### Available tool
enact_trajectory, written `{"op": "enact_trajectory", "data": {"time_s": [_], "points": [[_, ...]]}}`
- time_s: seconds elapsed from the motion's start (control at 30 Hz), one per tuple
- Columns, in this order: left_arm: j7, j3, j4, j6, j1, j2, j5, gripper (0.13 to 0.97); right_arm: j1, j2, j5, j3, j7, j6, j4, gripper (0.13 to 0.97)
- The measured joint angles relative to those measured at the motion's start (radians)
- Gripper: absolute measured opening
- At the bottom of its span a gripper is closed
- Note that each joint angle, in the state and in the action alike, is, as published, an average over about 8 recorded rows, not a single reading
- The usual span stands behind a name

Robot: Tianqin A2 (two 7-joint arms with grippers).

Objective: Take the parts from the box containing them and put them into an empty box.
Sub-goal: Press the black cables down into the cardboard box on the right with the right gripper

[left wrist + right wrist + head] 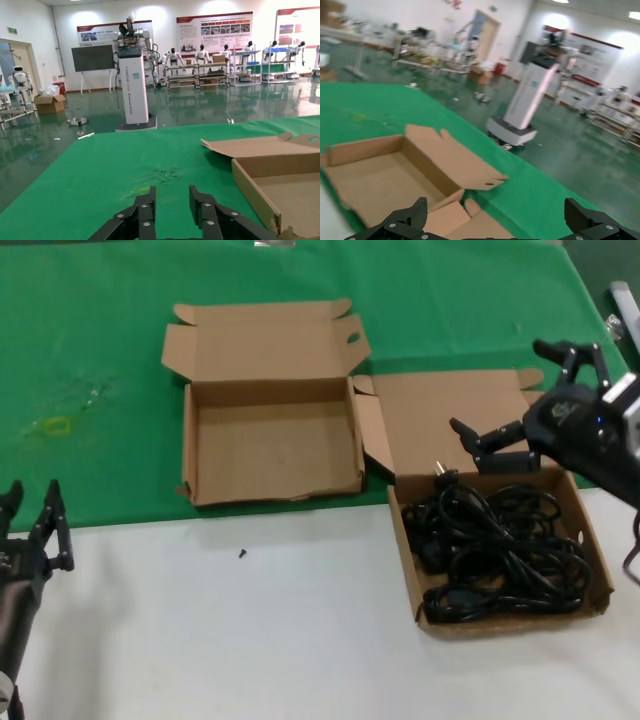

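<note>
Progress: none moved, I judge; all parts (500,545) lie tangled in the box containing them (598,570), near right | empty box (200,445) bare, centre-left | Orientation: looped, no single long axis; one plug points toward the rear wall | right gripper (510,392) spread wide, empty, above the rear wall | left gripper (32,512) parked, parted, empty.

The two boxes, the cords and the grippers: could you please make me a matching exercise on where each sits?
Things:
1. power cords
2. empty box
3. left gripper
4. right gripper

Places or states:
A. open, above the cord box's back edge
B. on the green cloth
C. low at the robot's left, over the white surface
D. coiled in the box at the robot's right

Pairs: 1-D, 2-B, 3-C, 4-A
</note>
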Motion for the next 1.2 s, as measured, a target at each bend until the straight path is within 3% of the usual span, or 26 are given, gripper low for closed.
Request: {"op": "enact_trajectory", "data": {"time_s": [0.17, 0.47, 0.83, 1.2], "points": [[0.0, 0.0, 0.0, 0.0, 0.0, 0.0, 0.0, 0.29, 0.071, 0.068, -0.01, -0.03, -0.006, -0.137, 0.001, 0.966], [0.0, 0.0, 0.0, 0.0, 0.0, 0.0, 0.0, 0.18, 0.225, 0.149, -0.017, -0.103, -0.142, -0.451, -0.067, 0.966], [0.0, 0.0, 0.0, 0.0, 0.0, 0.0, 0.0, 0.147, 0.449, 0.163, -0.124, -0.229, -0.237, -0.785, -0.241, 0.966], [0.0, 0.0, 0.0, 0.0, 0.0, 0.0, 0.0, 0.143, 0.514, 0.116, -0.209, -0.276, -0.191, -0.861, -0.334, 0.966]]}}
